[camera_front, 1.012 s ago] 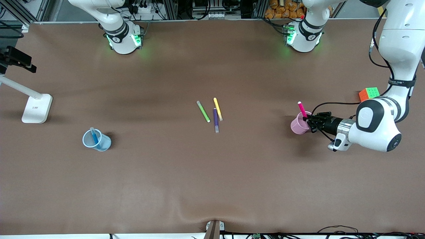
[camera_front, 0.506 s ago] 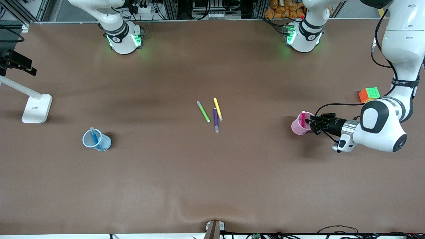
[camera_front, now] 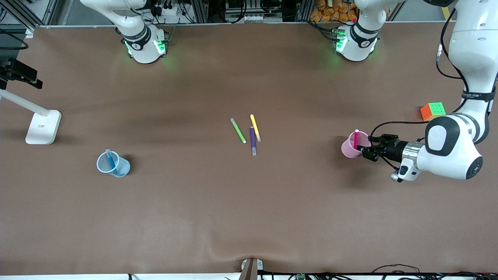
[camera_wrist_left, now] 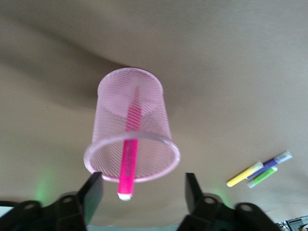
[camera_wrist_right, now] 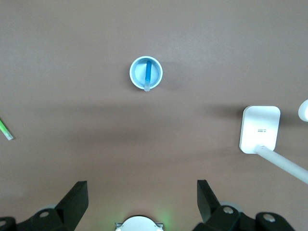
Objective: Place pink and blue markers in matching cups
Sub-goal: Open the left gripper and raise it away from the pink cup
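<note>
The pink marker [camera_front: 356, 140] is now standing inside the pink cup [camera_front: 350, 149], leaning on the rim with its pale end poking out above it; a second ago it was clamped in the left gripper [camera_front: 370, 148] and tilted well above the cup. The left gripper has let go and is backing away from the pink cup toward the left arm's end of the table, its jaws standing apart with nothing between them; the left wrist view is showing the two fingers [camera_wrist_left: 91, 195] spread on either side of the cup's mouth, clear of the marker.

Taking the pink cup as the landmark: the blue cup [camera_front: 113, 165] is sitting well apart from it toward the right arm's end of the table, slightly nearer the front camera, with the blue marker [camera_front: 111, 160] already resting inside it. The green pen [camera_front: 238, 130], yellow pen [camera_front: 255, 127] and purple pen [camera_front: 253, 140] are lying between the two cups, untouched. A colour cube [camera_front: 432, 110] is sitting farther from the camera than the pink cup.

The right gripper [camera_wrist_right: 142, 202] is waiting high over the table farther from the camera than the blue cup, jaws wide apart and empty.

With both markers in matching cups, the task is looking complete; only the left arm's retreat seems to be remaining
</note>
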`<action>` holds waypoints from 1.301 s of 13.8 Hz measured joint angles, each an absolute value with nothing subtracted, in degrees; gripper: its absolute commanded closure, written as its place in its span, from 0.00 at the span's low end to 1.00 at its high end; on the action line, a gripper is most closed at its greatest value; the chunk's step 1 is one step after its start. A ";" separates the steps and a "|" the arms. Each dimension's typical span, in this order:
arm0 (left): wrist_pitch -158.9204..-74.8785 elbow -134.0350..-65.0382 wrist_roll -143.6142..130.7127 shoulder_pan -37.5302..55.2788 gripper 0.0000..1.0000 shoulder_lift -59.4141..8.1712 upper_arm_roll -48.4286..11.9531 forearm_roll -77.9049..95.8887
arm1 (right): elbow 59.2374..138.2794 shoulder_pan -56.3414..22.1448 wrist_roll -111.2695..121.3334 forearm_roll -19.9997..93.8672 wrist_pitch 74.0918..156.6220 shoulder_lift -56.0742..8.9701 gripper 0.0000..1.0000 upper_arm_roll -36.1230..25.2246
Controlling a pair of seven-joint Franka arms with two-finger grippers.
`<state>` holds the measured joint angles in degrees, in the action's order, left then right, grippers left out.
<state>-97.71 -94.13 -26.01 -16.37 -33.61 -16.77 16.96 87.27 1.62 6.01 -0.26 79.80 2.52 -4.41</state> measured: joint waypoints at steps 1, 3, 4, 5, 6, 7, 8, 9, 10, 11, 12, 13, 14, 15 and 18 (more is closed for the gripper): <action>-97.60 -94.00 -26.05 -16.31 0.00 -32.21 -16.95 16.96 | 87.27 1.62 5.79 -0.11 79.82 2.51 0.00 -4.39; -97.20 -93.77 -26.09 -16.27 0.00 -28.62 -17.04 16.94 | 87.26 1.62 5.65 0.01 79.87 2.49 0.00 -4.37; -97.10 -93.67 -26.09 -16.26 0.00 -26.68 -17.05 16.89 | 87.26 1.62 5.64 0.03 79.88 2.48 0.00 -4.38; -97.07 -93.46 -26.09 -16.22 0.00 -24.68 -17.06 16.66 | 87.26 1.63 5.64 0.04 79.88 2.46 0.00 -4.38; -97.06 -93.08 -26.09 -16.15 0.00 -22.80 -17.07 15.89 | 87.26 1.63 5.64 0.07 79.87 2.45 0.00 -4.37; -97.05 -92.65 -26.09 -16.09 0.00 -20.99 -17.17 14.84 | 87.26 1.64 5.64 0.38 79.84 2.43 0.00 -4.38; -97.02 -92.09 -26.09 -16.07 0.00 -19.34 -17.46 14.11 | 87.26 1.66 5.64 1.13 79.80 2.42 0.00 -4.39; -96.90 -91.55 -26.09 -16.05 0.00 -17.86 -17.75 13.71 | 87.26 1.69 5.64 1.68 79.80 2.41 0.00 -4.39; -96.62 -91.12 -26.09 -16.03 0.00 -16.43 -17.90 13.41 | 87.26 1.78 5.64 1.96 79.80 2.41 0.00 -4.39; -96.24 -90.78 -26.09 -16.03 0.00 -15.02 -17.93 12.93 | 87.26 1.90 5.64 2.08 79.80 2.41 0.00 -4.39; -95.65 -90.35 -26.08 -16.04 0.00 -13.89 -17.93 12.20 | 87.26 2.02 5.64 2.15 79.80 2.41 0.00 -4.40; -95.02 -89.82 -26.07 -16.03 0.00 -12.86 -17.94 11.27 | 87.26 2.08 5.64 2.19 79.80 2.41 0.00 -4.40; -94.50 -89.21 -26.06 -16.03 0.00 -11.90 -17.95 10.08 | 87.26 2.12 5.64 2.20 79.80 2.41 0.00 -4.40; -94.19 -88.73 -26.03 -16.03 0.00 -10.97 -17.99 9.02 | 87.26 2.13 5.64 2.21 79.80 2.41 0.00 -4.40; -93.92 -88.27 -25.53 -16.01 0.00 -7.93 -19.50 6.04 | 87.26 2.14 5.64 2.25 79.79 2.41 0.00 -4.38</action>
